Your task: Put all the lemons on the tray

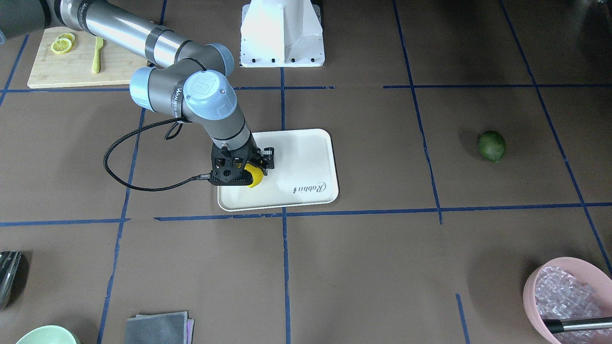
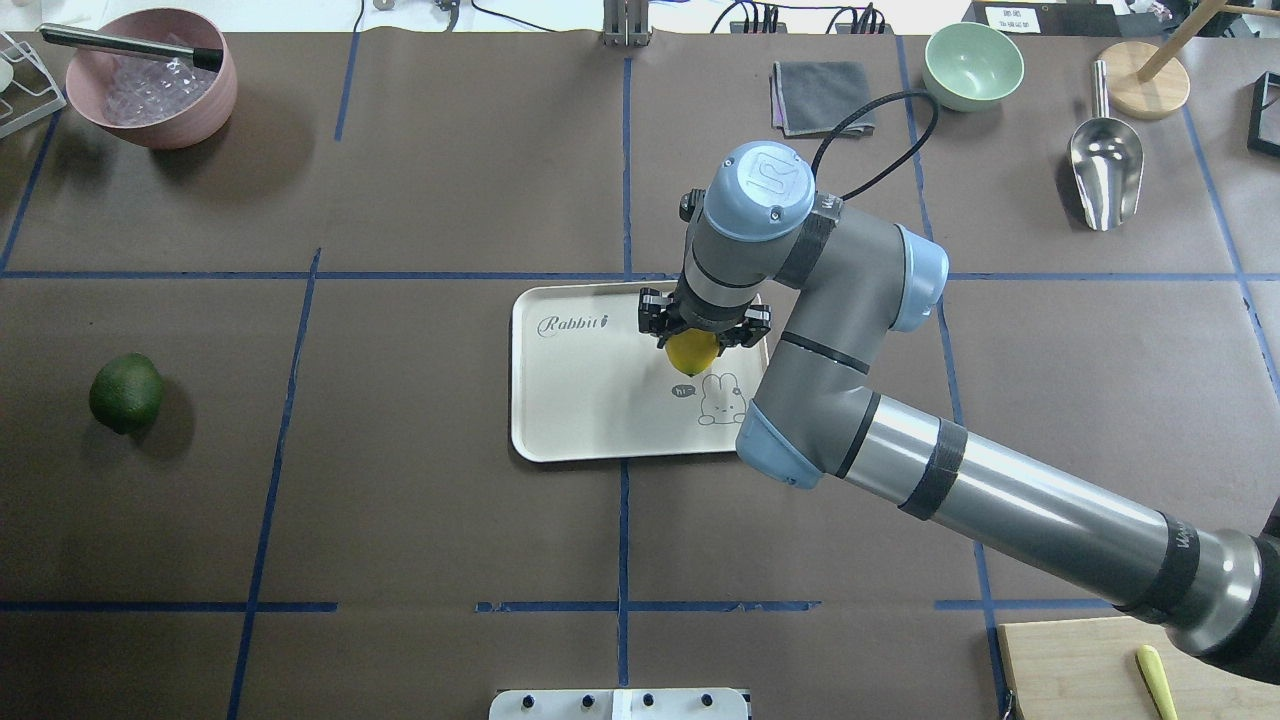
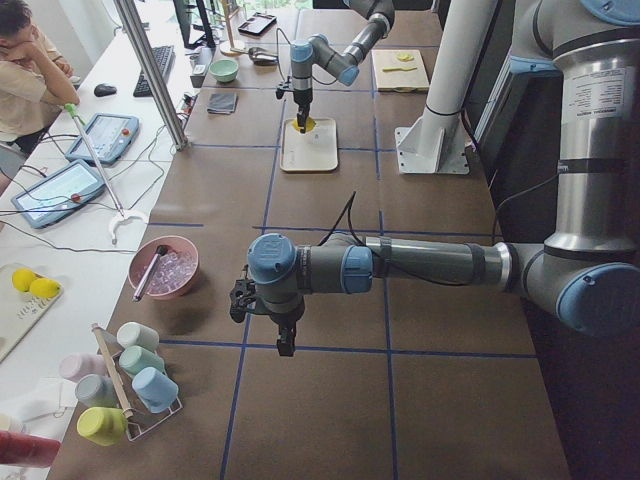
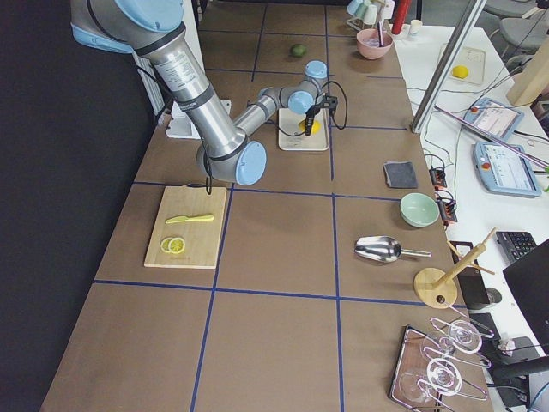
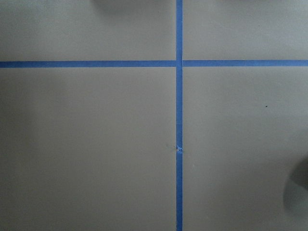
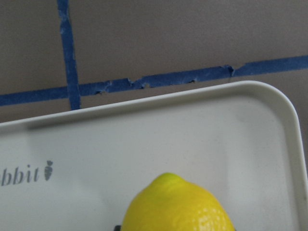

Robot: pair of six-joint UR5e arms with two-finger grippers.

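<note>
My right gripper (image 1: 249, 168) is over the cream-white tray (image 1: 306, 157) and shut on the bright yellow lemon (image 1: 256, 178), low over the tray's surface. From overhead the gripper (image 2: 704, 336) holds the lemon (image 2: 690, 354) just above the rabbit drawing on the tray (image 2: 570, 400). The right wrist view shows the lemon's tip (image 6: 175, 204) over the tray (image 6: 159, 130). The dark green avocado (image 2: 126, 392) lies alone on the table, far to the left; it also shows in the front-facing view (image 1: 491, 146). My left gripper (image 3: 285, 340) hangs over bare table; I cannot tell whether it is open or shut.
A bamboo cutting board (image 1: 71, 67) with lemon slices and a yellow knife lies by the right arm's base. A pink bowl (image 2: 150, 80), grey cloth (image 2: 822, 95), green bowl (image 2: 973, 65) and metal scoop (image 2: 1105, 170) line the far edge.
</note>
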